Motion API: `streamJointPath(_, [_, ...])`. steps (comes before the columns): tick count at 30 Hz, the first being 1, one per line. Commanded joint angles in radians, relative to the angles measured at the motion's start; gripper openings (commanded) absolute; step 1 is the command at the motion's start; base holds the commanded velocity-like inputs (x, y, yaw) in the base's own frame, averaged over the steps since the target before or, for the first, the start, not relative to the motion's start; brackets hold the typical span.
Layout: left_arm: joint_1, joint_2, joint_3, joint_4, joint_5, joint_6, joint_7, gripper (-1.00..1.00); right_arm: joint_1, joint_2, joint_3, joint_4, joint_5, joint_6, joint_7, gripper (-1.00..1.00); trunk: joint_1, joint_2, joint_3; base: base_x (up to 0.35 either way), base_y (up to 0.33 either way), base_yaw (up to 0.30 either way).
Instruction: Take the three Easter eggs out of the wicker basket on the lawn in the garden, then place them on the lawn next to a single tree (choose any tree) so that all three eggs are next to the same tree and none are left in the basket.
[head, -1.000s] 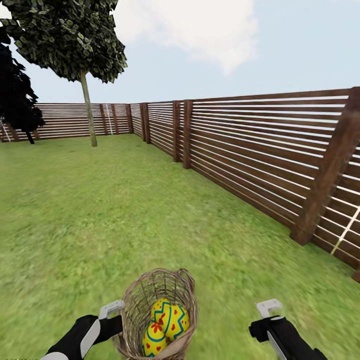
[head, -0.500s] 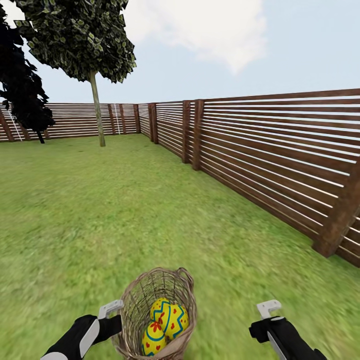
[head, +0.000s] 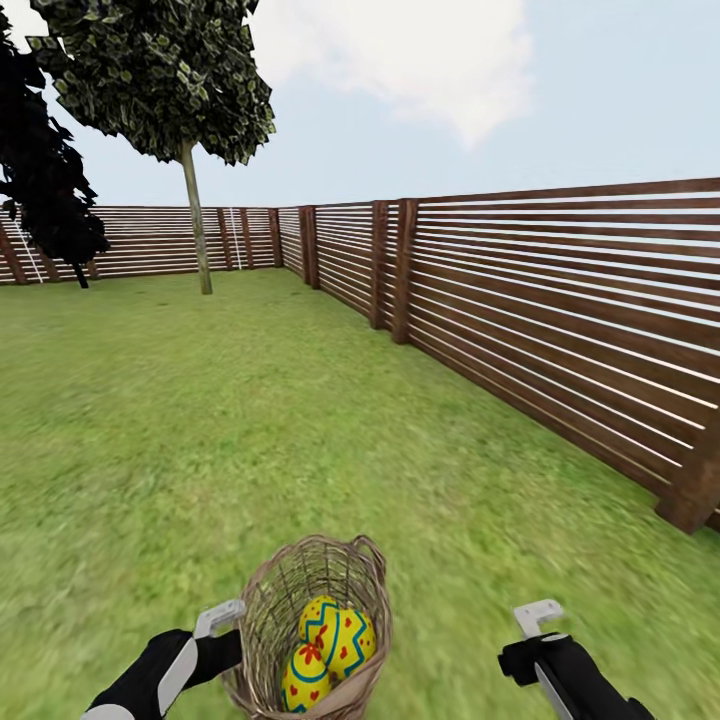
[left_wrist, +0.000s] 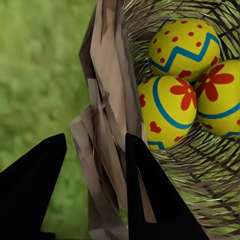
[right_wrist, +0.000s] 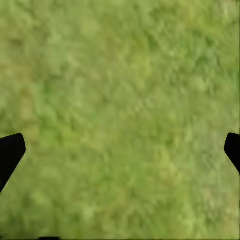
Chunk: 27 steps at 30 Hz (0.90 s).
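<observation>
The brown wicker basket hangs low in the head view, just above the lawn. My left gripper is shut on its rim. In the left wrist view the black fingers straddle the woven rim. Three yellow Easter eggs with blue zigzags and red dots lie inside: one, a second and a third. My right gripper is open and empty over grass. A thin-trunked tree stands far ahead at the left.
A brown slat fence runs along the right side and across the back. A dark columnar tree stands at the far left by the fence. Open grass lies between me and the pale-trunked tree.
The whole view has shifted: tree and fence slid right in the picture, so the camera moved. The basket stays in my left gripper; the right gripper is unchanged.
</observation>
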Motion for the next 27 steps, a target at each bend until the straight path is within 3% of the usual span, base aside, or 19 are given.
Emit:
streamJointPath(1, [0.0, 0.0, 0.008, -0.002, 0.01, 0.007, -0.005, -1.0, -0.001, -0.001, 0.004, -0.002, -0.003, 0.006, -0.005, 1.0, 0.0, -0.001, -0.001, 0.271, 0.219, 0.0])
streamJointPath(27, [-0.001, 0.001, 0.014, -0.003, 0.01, 0.007, -0.005, -1.0, -0.001, -0.001, 0.004, 0.0, -0.003, 0.001, -0.005, 1.0, 0.0, -0.001, -0.001, 0.299, 0.199, 0.0])
